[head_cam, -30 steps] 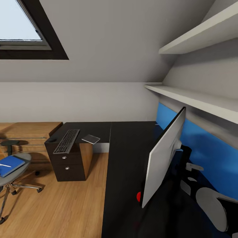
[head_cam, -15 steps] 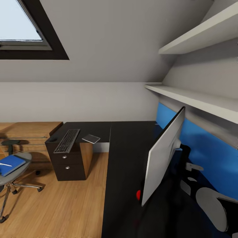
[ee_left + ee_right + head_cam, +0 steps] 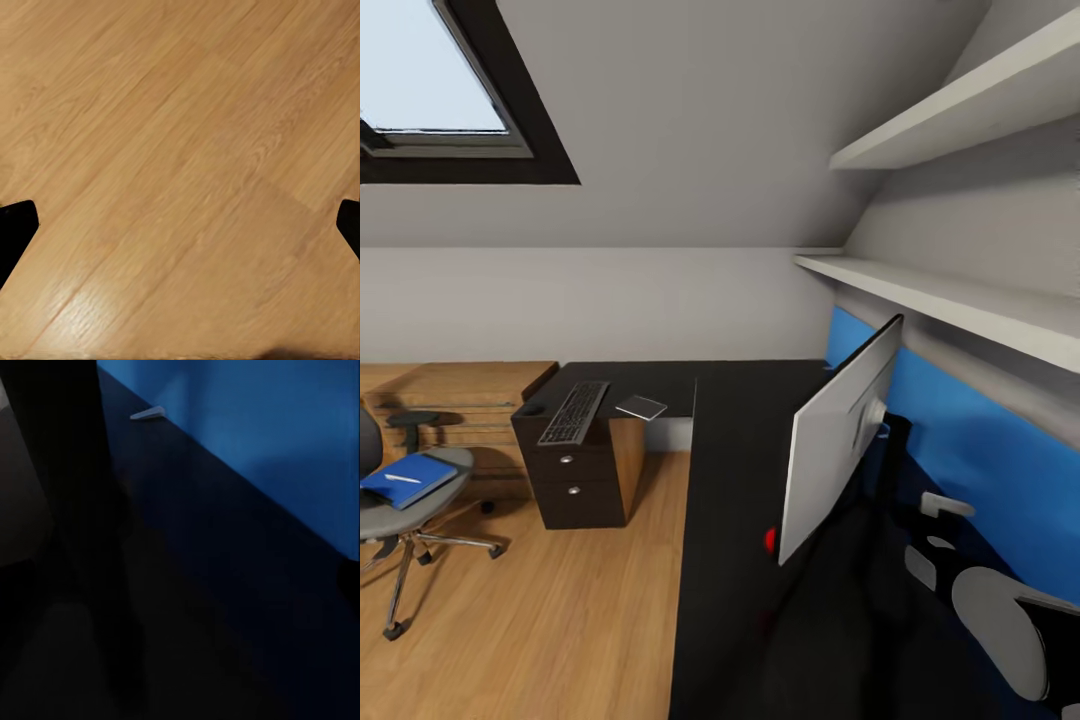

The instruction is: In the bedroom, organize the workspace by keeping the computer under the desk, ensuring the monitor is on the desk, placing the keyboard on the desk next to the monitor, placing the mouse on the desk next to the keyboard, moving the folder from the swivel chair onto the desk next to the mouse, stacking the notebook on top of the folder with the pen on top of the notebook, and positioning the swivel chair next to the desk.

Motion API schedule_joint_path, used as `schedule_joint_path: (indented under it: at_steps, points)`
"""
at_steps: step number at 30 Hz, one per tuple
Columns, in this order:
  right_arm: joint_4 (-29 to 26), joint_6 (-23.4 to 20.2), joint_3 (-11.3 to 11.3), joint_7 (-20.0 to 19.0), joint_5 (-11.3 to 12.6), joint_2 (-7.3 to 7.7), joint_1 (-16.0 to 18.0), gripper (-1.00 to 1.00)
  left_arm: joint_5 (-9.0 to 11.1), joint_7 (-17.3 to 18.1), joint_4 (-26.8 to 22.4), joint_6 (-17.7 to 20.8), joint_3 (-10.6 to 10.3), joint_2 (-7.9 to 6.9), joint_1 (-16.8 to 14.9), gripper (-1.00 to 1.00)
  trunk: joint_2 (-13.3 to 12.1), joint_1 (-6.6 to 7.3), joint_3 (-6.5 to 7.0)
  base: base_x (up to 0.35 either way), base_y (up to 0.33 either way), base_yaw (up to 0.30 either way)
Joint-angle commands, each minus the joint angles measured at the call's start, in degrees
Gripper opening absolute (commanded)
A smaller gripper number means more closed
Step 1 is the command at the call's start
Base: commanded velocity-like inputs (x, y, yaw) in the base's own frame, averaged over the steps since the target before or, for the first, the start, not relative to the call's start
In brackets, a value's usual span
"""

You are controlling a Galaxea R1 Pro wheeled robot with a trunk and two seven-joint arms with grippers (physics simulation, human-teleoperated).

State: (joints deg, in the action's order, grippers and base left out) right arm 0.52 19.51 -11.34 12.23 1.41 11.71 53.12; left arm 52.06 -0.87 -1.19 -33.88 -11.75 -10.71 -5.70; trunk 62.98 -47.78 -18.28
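The black L-shaped desk (image 3: 735, 470) carries the monitor (image 3: 830, 445), seen nearly edge-on with its white back showing. On the desk's far wing lie the keyboard (image 3: 574, 412), the small black mouse (image 3: 530, 409) beside it, and the flat notebook (image 3: 641, 407). At the left stands the swivel chair (image 3: 430, 510) with the blue folder (image 3: 405, 482) on its seat and the white pen (image 3: 402, 479) on the folder. My left gripper (image 3: 180, 225) hangs open over wood floor. My right gripper (image 3: 180, 585) is over the dark desk behind the monitor's stand (image 3: 82, 510), its tips wide apart. The computer is out of view.
A black drawer unit (image 3: 575, 480) sits under the desk's far wing, with a wooden chest (image 3: 460, 395) beside it. White shelves (image 3: 960, 300) and a blue wall panel (image 3: 980, 440) run along the right. My right arm (image 3: 1000, 620) shows at the lower right. Wood floor (image 3: 560, 620) lies between chair and desk.
The whole picture has shifted, so the camera has moved: the chair, drawers and monitor now show a little farther off and more of the chair is in frame. Nothing was picked up or moved.
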Motion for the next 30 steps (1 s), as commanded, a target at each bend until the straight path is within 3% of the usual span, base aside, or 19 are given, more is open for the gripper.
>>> schedule_joint_path:
  at_steps: [1,5,11,13,18,20,21,22,23,24,25,28,30]
  points:
    - [0.1,0.4,-0.2,-0.1,0.2,-0.07,0.1,1.0,0.3,-0.1,0.0,0.0,-0.5,-0.01,0.0,1.0,0.0,0.03,-0.07,-0.334,0.0,0.0]
    - [0.0,1.2,-0.2,-0.2,-0.1,-1.02,0.0,1.0,0.3,-0.1,0.0,2.1,-0.6,-0.05,0.0,1.0,0.0,0.03,-0.07,-0.334,0.0,0.0]
    - [0.1,4.8,-0.2,-0.3,-2.5,-2.42,0.0,1.0,-0.1,-0.2,-0.6,5.6,-0.9,-0.13,0.0,1.0,0.0,0.03,-0.07,-0.276,0.0,0.0]
    - [0.0,5.2,-0.2,-0.4,-2.8,-3.06,0.0,1.0,-0.2,-0.2,-2.5,5.6,-0.9,-0.37,0.0,1.0,0.0,0.03,-0.07,-0.092,0.0,0.0]
    - [0.0,6.6,-0.3,-0.4,-3.3,-5.28,-0.1,1.0,-0.4,-3.8,-11.7,6.0,-1.0,-2.86,0.0,1.0,0.0,0.03,-0.07,-0.028,0.0,0.0]
    - [0.0,7.7,-0.2,-0.3,-3.4,-7.15,0.0,1.0,-3.6,-10.8,-19.3,8.4,-1.1,-3.66,0.0,1.0,0.0,0.03,-0.07,-0.005,0.0,0.0]
    - [0.0,7.9,-0.1,-0.3,-3.5,-7.87,0.0,1.0,-8.5,-16.2,-24.5,14.4,-1.0,-3.81,0.0,1.0,0.0,0.03,-0.07,-0.001,0.0,0.0]
    - [-0.1,8.0,-0.1,-0.3,-3.5,-8.05,0.0,1.0,-10.7,-18.3,-26.7,18.4,-1.0,-3.77,0.0,1.0,0.0,0.03,-0.07,0.0,0.0,0.0]
    - [-0.1,8.0,-0.1,-0.3,-3.5,-8.12,0.0,1.0,-11.6,-19.1,-27.7,20.4,-1.0,-3.74,0.0,1.0,0.0,0.03,-0.07,0.0,0.0,0.0]
    - [-0.2,7.9,-0.1,-0.3,-3.5,-8.18,0.0,1.0,-13.6,-20.7,-30.0,25.9,-1.0,-3.62,0.0,1.0,0.0,0.03,-0.07,0.0,0.0,0.0]
    - [-0.9,7.6,-0.2,-0.3,-3.5,-8.11,0.0,1.0,-14.7,-21.4,-31.4,29.6,-1.0,-3.26,0.0,1.0,0.0,0.03,-0.07,0.0,0.0,0.0]
    - [-3.8,5.9,-0.2,-0.3,-3.5,-8.05,0.0,1.0,-15.5,-22.0,-32.4,32.3,-1.0,-2.64,0.0,1.0,0.0,0.03,-0.07,0.0,0.0,0.0]
    - [-11.1,-0.6,-0.4,-0.3,-3.4,-8.24,0.0,1.0,-15.8,-22.2,-32.7,33.2,-1.0,-2.51,0.0,1.0,0.0,0.03,-0.07,0.0,0.0,0.0]
